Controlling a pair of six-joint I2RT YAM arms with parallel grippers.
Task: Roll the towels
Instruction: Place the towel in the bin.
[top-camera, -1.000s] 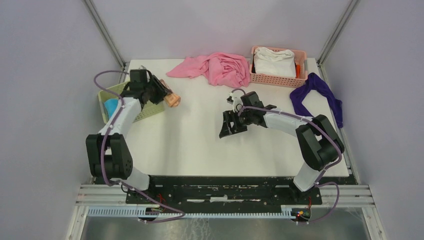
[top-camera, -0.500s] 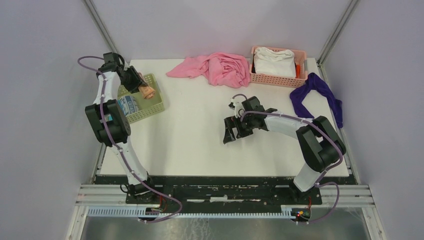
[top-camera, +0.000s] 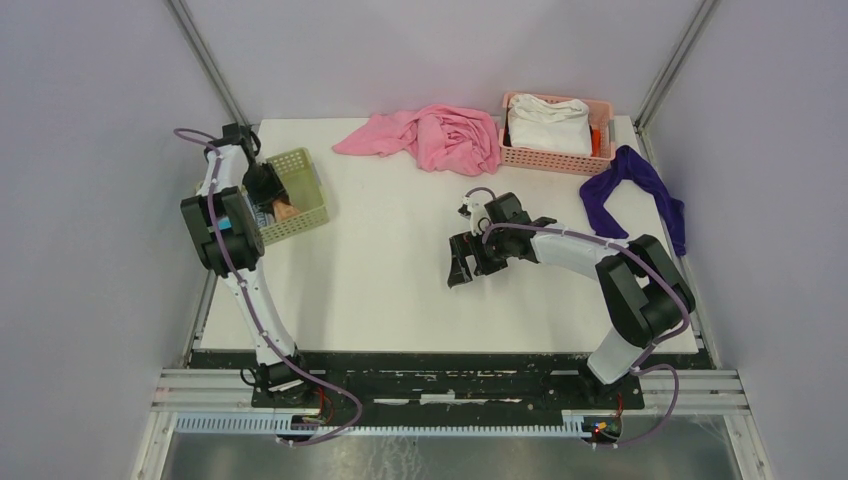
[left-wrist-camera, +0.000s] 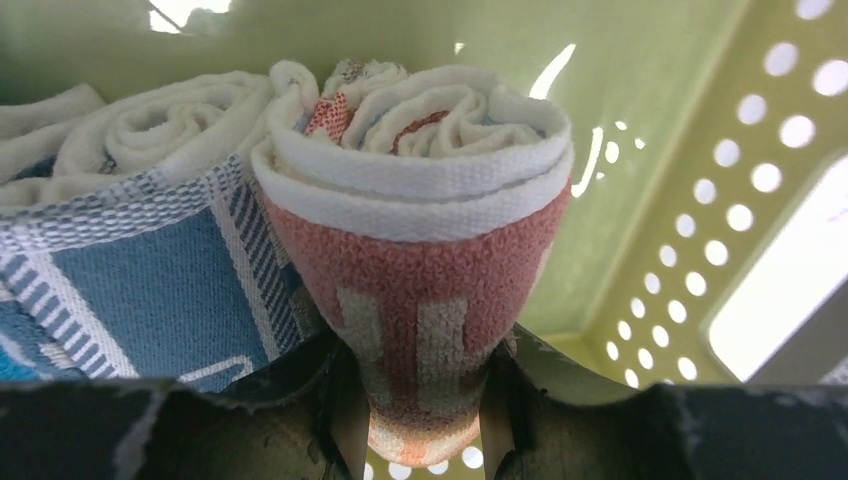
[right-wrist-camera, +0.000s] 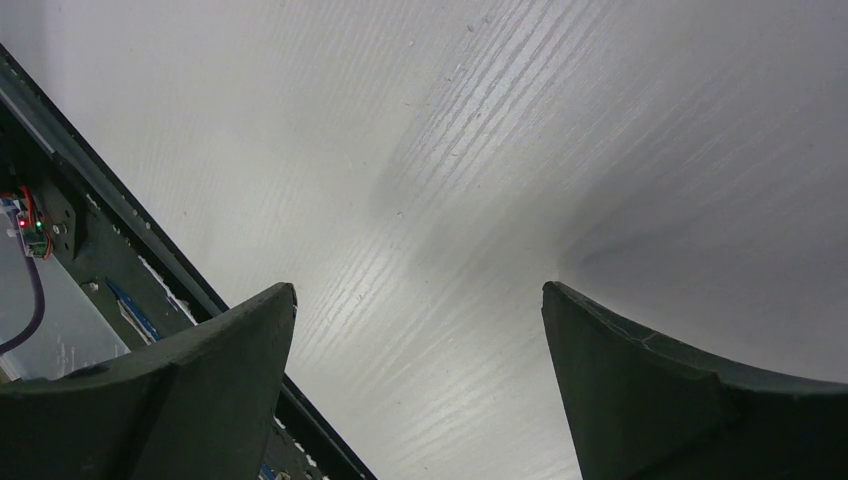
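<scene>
Left gripper (left-wrist-camera: 418, 400) clamps rolled salmon-pink towel (left-wrist-camera: 415, 250) inside green basket (left-wrist-camera: 660, 200), apparently stowing it against blue-print roll (left-wrist-camera: 130, 280) | right gripper (right-wrist-camera: 420, 380) spread wide, empty, right of basket.

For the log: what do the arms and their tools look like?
The left arm and right arm have white link shells with black joints and bases; a lilac cable loops along each. The left tool and right tool are matte dark, with broad fingers that taper. No markings are readable.
</scene>
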